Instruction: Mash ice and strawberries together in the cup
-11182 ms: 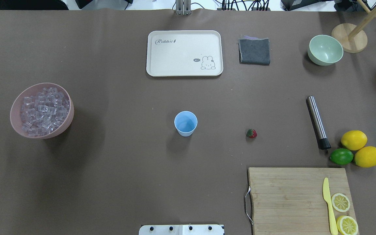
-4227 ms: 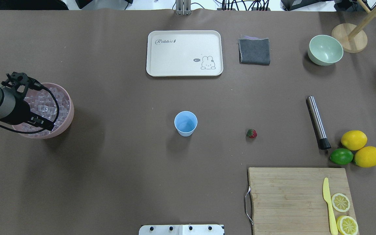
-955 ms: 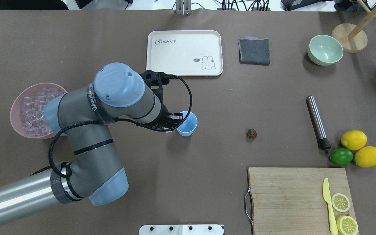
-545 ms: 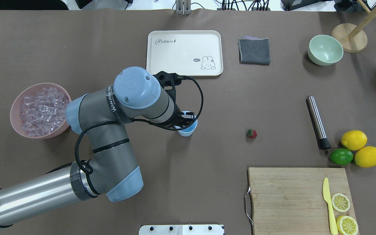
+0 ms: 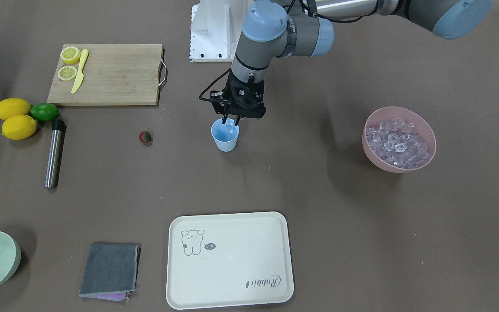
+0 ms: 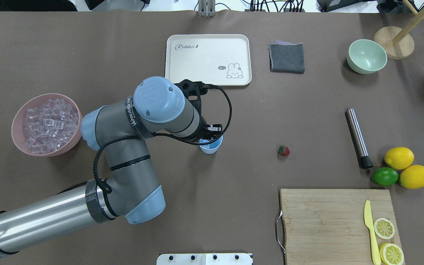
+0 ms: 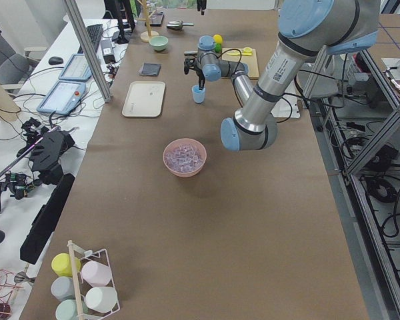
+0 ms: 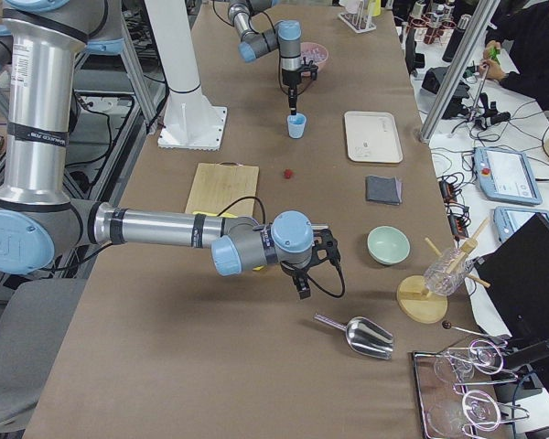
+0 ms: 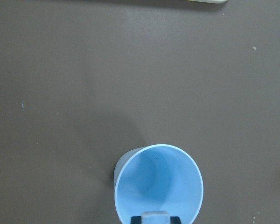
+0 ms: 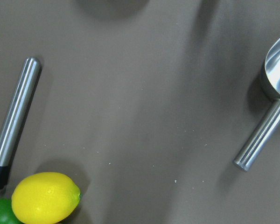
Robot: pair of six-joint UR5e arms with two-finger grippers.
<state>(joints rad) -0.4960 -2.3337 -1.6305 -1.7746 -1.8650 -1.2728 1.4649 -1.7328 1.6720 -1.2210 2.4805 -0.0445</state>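
The light blue cup (image 5: pixel 225 138) stands upright mid-table; it also shows in the overhead view (image 6: pixel 211 147) and the left wrist view (image 9: pixel 158 182). My left gripper (image 5: pixel 231 124) hangs just above the cup's rim, opening to let go of one clear ice cube (image 9: pixel 156 216). The rest of the ice (image 5: pixel 396 141) fills a pink bowl (image 6: pixel 17 138) at the left. The small red strawberry (image 6: pixel 283 150) lies on the table to the right of the cup. My right gripper (image 8: pixel 302 283) hovers far right above the table; I cannot tell whether it is open or shut.
A steel muddler (image 6: pixel 358 138), two lemons (image 6: pixel 399 157) and a lime (image 6: pixel 385 176) lie right. A cutting board (image 6: pixel 326 221) with a knife and lemon slices is front right. A cream tray (image 6: pixel 208 48), grey cloth (image 6: pixel 287 58) and pale green bowl (image 6: pixel 366 56) sit at the back. A metal scoop (image 10: pixel 270 112) lies far right.
My left arm has swung from the pink ice bowl rightward to the cup with an ice cube in its gripper. In the last half second it shifted slightly further over the cup.
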